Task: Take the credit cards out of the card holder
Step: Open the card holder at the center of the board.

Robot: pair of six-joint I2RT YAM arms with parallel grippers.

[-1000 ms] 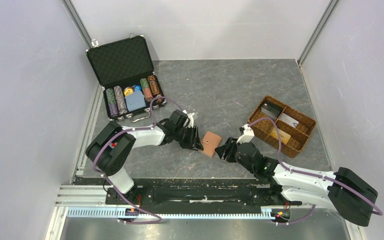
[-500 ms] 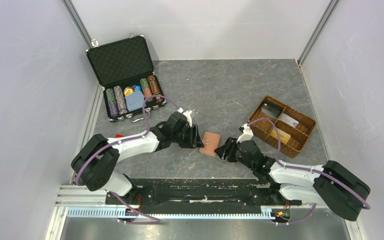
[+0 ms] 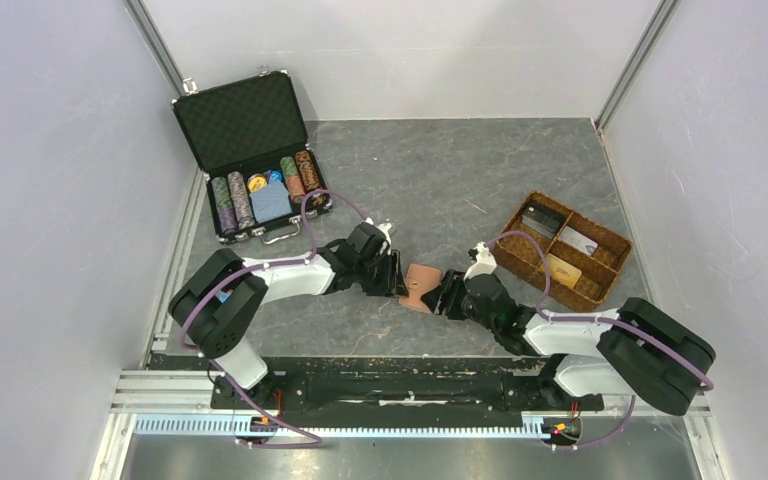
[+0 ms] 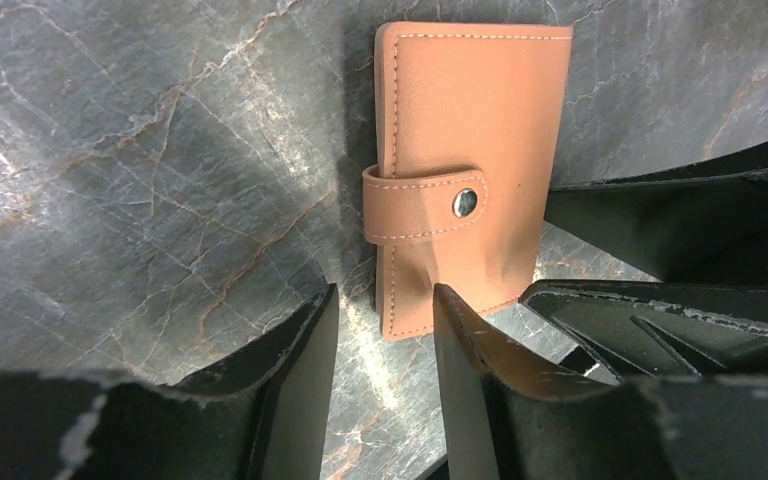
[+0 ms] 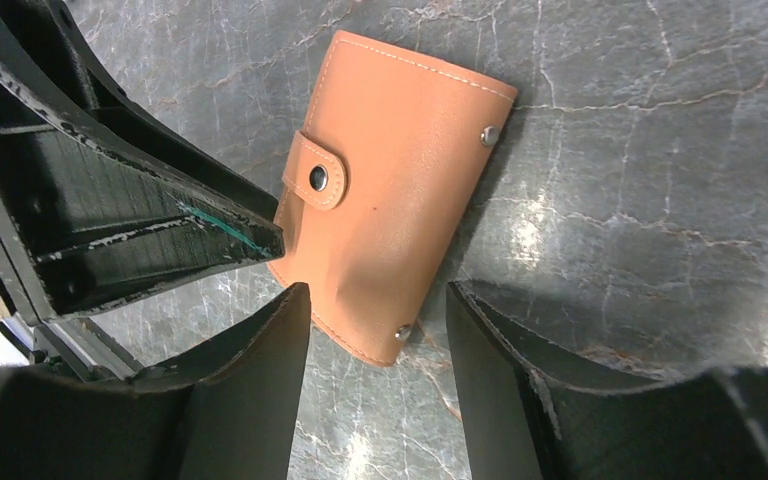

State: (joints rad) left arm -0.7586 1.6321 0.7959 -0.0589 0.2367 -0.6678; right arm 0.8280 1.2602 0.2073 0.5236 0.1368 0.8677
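The card holder (image 3: 421, 287) is a tan leather wallet lying flat on the grey table, its snap tab (image 4: 423, 204) fastened. It is shut, so no credit cards show inside it. My left gripper (image 3: 392, 278) is open at its left side; in the left wrist view the left gripper (image 4: 385, 310) has one corner of the card holder (image 4: 465, 170) between its jaws. My right gripper (image 3: 447, 295) is open at its right side. In the right wrist view the right gripper (image 5: 375, 300) straddles the near corner of the card holder (image 5: 400, 200). Neither has closed on it.
A brown woven tray (image 3: 608, 285) at the right holds flat cards (image 3: 563, 270) in its compartments. An open black chip case (image 3: 245, 125) with striped chips stands at the back left. Grey walls enclose the table on three sides.
My right gripper has lowered at the card holder's edge. The left gripper shifted slightly toward it. The card holder has stayed in place.
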